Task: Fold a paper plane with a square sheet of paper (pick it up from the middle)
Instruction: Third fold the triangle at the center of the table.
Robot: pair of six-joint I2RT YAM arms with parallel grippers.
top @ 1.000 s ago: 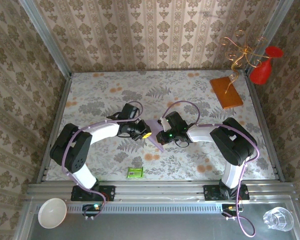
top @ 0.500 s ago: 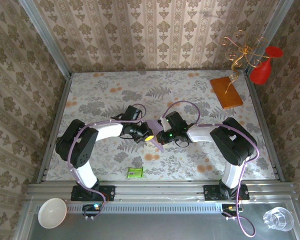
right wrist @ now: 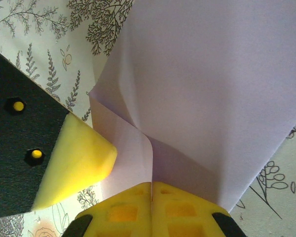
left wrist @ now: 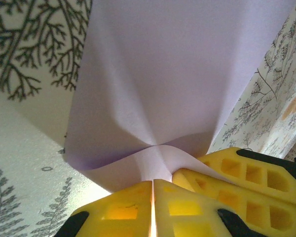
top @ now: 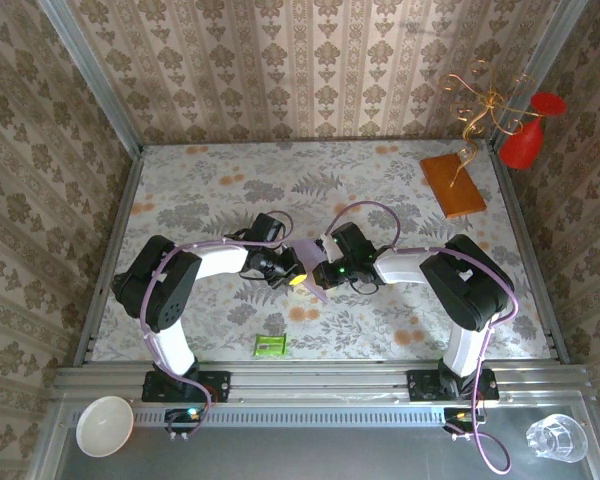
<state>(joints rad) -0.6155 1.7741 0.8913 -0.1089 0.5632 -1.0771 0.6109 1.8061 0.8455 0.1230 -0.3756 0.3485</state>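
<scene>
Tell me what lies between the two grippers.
The square sheet of paper, pinched by both the left gripper and the right gripper. The top external view shows it; both wrist views confirm the grips.

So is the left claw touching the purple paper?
Touching. In the left wrist view the left claw is shut on the edge of the purple paper, which puckers where it is pinched.
</scene>
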